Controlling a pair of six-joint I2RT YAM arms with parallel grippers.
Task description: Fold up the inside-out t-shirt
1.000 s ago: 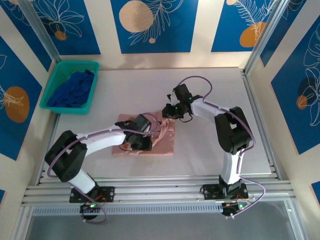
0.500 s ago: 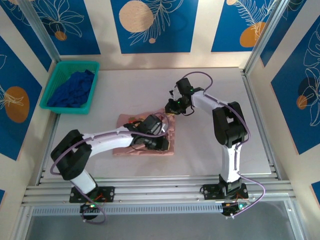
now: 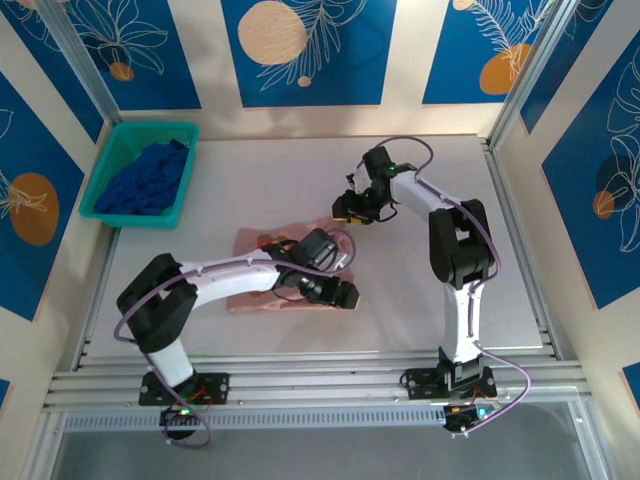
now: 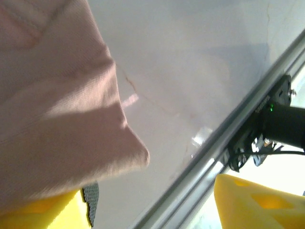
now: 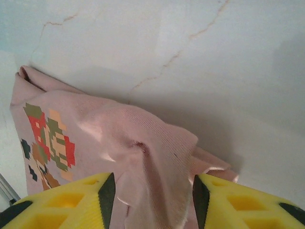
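Okay, the shirt (image 3: 250, 247) sits mid-tabletop (image 3: 420, 300) as a compact pink rectangle, so I'd say the folding is mostly done. The left gripper (image 3: 345, 296) is at its near right corner. On the left wrist camera the fingers (image 4: 47, 210) stand wide apart, and the cloth corner lies beside one of them with nothing pinched, so that one is released. The right gripper (image 3: 345, 208) hovers at the far right corner. Its fingers (image 5: 62, 200) are spread too, and the cloth under the gap looks slack on the tabletop, so I read that as let go as well. What's left, as I judge it: the far right corner is rumpled, with a raised ridge and a loose layer poking out beside the print (image 5: 47, 143). It wants a pat flat or one more tidy-up tuck, and then both arms can pull clear. I can't tell from here whether the edges underneath line up. Compared with a second ago, the left gripper was over the middle of the shirt with a strip of cloth lifted next to it. It has since swept across to the near right corner, and that strip is now laid down. The right gripper has drifted a little off the far right edge towards the back, and both pairs of fingers have opened up. The blue garment (image 3: 150, 180) in the tray (image 3: 100, 168) at far left hasn't budged.
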